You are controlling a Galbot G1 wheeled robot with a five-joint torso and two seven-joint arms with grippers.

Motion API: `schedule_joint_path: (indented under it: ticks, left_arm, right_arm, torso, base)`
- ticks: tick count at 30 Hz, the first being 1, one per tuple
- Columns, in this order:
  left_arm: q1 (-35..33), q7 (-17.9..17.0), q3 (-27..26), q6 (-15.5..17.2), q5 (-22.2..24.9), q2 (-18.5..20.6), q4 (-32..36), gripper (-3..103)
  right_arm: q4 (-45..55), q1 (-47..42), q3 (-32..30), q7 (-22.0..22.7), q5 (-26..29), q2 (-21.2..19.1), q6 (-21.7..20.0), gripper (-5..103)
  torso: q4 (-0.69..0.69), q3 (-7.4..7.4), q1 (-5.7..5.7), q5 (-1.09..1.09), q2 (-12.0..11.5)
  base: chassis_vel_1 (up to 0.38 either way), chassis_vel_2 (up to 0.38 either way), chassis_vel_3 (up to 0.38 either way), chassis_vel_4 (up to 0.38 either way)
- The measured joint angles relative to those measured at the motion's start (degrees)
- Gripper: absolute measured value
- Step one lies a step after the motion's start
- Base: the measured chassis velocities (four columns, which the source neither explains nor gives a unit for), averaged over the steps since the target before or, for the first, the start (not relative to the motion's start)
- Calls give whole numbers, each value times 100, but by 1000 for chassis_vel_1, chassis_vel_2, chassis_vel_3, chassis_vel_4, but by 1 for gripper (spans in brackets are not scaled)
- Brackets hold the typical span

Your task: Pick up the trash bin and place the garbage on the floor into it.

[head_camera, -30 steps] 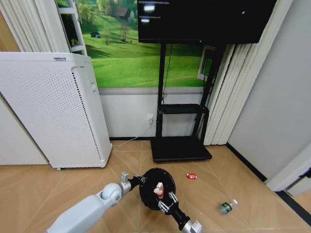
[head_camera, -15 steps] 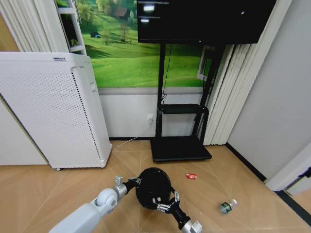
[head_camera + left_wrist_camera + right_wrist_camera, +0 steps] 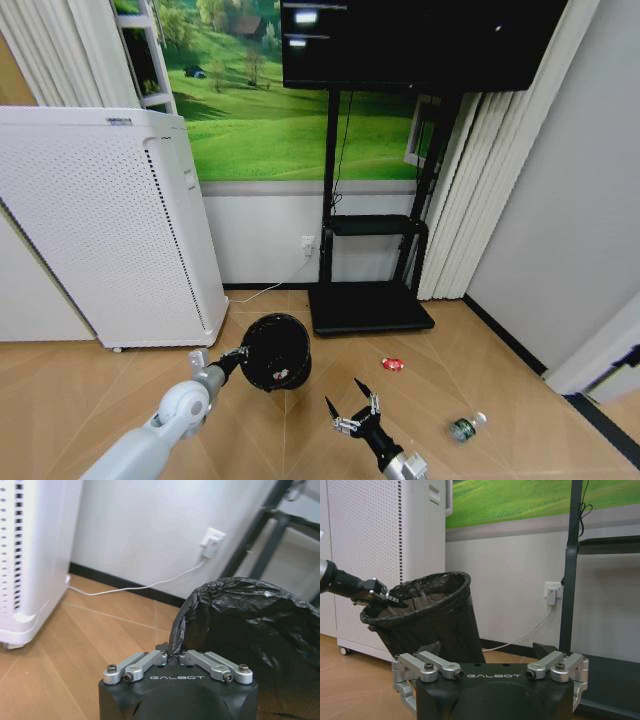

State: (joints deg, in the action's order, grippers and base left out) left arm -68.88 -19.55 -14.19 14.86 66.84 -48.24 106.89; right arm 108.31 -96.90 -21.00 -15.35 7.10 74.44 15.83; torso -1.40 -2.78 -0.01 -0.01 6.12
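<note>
White perforated appliance stands against the wall, left side. Black TV stand sits at the wall, centre. The floor is tan chevron parquet. The trash bin, tilted and black-bagged, hangs clear of the floor beside the appliance's front corner; a red-and-white scrap shows inside. Left claw is clamped on its rim. Right claw hovers with fingers spread apart, holding nothing. Bottle and red wrapper lie on the floor, right of the bin.
</note>
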Motion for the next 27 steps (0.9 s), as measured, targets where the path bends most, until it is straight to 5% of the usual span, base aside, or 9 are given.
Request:
schedule_joint_path:
  ticks: [14,18,27]
  left_arm:
    - [-1187,-474,-1040,403,36,-150,208,4]
    - [-1873,-768,-1544,776,-14,-231,454,4]
    - [-2554,-657,-2403,830,-60,-463,706,4]
  right_arm:
    - [-438,204,-81,193,-130,-6,129,100]
    - [-556,310,-119,461,-340,-77,-358,100]
    - [-1536,1319,180,591,-301,-486,-1099,100]
  torso:
    - [-2,-2,1,3,0]
    - [-1,-1,1,2,-1]
    - [-1,1,0,3,-1]
  base:
    - [-322,70,321,-78]
    - [-97,137,86,-116]
    - [37,-1,-41,11]
